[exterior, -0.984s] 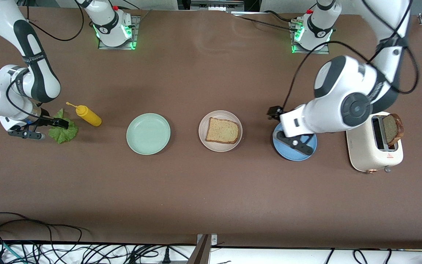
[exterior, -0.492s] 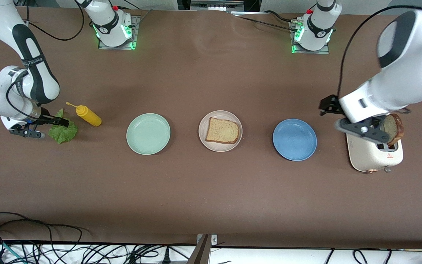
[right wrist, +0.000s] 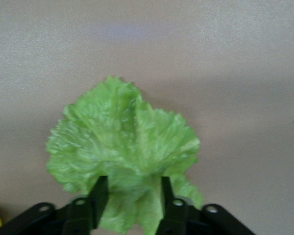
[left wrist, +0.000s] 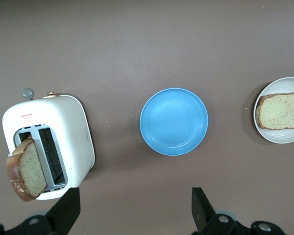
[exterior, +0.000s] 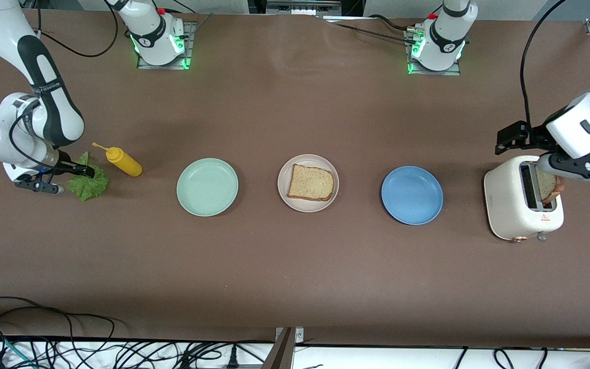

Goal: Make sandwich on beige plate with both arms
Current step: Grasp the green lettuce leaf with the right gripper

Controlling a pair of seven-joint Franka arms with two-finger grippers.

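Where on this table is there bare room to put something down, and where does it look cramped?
Bare tabletop shows between the mint plate and beige plate, and between that and the blue plate; the whole strip nearer the front camera is bare too. It's crowded around the lettuce and mustard bottle, where the right gripper sits, and over the toaster, under the open left gripper.

table inventory, counted by kind

three plates: beige plate [exterior: 308, 160], mint plate [exterior: 207, 186], blue plate [exterior: 412, 195]; two bread slices [exterior: 311, 182] [exterior: 548, 183]; one lettuce leaf [exterior: 88, 183]; one mustard bottle [exterior: 122, 160]; one toaster [exterior: 509, 205]; two grippers [exterior: 53, 178] [left wrist: 132, 213].
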